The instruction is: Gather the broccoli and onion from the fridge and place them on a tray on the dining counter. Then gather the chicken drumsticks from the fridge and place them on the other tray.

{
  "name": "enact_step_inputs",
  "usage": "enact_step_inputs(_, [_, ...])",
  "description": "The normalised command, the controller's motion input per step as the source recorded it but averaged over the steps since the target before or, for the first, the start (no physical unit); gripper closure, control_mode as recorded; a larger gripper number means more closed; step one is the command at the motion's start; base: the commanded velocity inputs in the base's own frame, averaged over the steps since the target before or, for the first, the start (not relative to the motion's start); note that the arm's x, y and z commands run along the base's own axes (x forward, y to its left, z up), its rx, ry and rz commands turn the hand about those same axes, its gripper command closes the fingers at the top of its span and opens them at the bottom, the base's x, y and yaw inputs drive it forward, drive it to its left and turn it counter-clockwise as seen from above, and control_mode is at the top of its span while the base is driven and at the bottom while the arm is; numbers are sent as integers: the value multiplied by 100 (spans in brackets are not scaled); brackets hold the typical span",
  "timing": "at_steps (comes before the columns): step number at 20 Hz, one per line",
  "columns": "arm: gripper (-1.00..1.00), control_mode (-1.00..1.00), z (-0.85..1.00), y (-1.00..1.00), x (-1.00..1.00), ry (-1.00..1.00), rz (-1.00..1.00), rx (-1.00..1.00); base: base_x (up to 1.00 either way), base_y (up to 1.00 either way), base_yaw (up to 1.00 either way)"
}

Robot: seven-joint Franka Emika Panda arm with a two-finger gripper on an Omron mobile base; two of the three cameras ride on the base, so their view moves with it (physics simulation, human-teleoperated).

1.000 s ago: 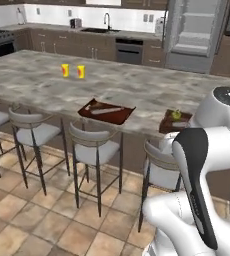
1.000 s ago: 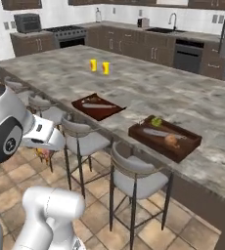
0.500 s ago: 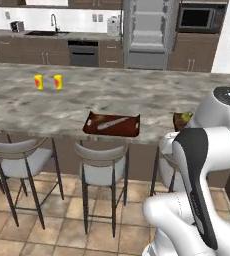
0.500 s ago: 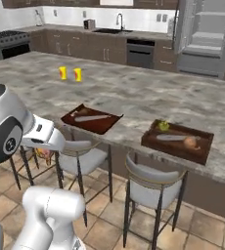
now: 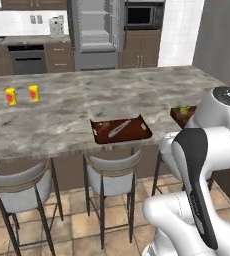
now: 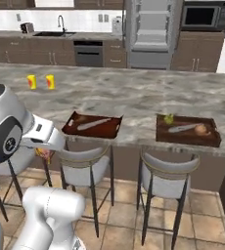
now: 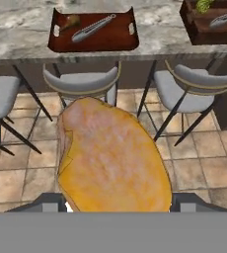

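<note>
Broadly, the dining counter (image 6: 134,95) ran across both base views, with grey-cushioned stools (image 6: 87,163) tucked along its near edge. Behind it stood the fridge (image 6: 151,31) against the back wall, its doors apparently swung open on pale shelves, though that was hard to be sure of from so far off.

Two dark trays lay on the counter near its front edge, well apart. The left tray (image 6: 70,131) carried grey tongs (image 6: 94,124) and a small brown piece at one corner, too small to name. The right tray (image 6: 188,139) held the broccoli (image 6: 168,118) at its back left and the onion (image 6: 200,129) toward its right, with another pair of tongs between them.

Two small yellow shakers (image 5: 10,96) stood farther back on the stone.

Closest to the hand camera, a chicken drumstick (image 7: 113,155) sat between the gripper (image 7: 116,203) fingers, which were spread wide and clamped on its plump golden body, above the tiled floor before the stools.
</note>
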Motion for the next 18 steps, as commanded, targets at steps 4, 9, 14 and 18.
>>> enact_step_inputs(4, [100, 100, 0, 0, 0, 0, 0, 0, 1, 66, -68])
enact_step_inputs(9, [100, 100, 0, 0, 0, 0, 0, 0, 53, 60, -32])
enact_step_inputs(14, [100, 100, 0, 0, 0, 0, 0, 0, 93, -6, 4])
enact_step_inputs(18, [100, 100, 0, 0, 0, 0, 0, 0, 61, -22, 12])
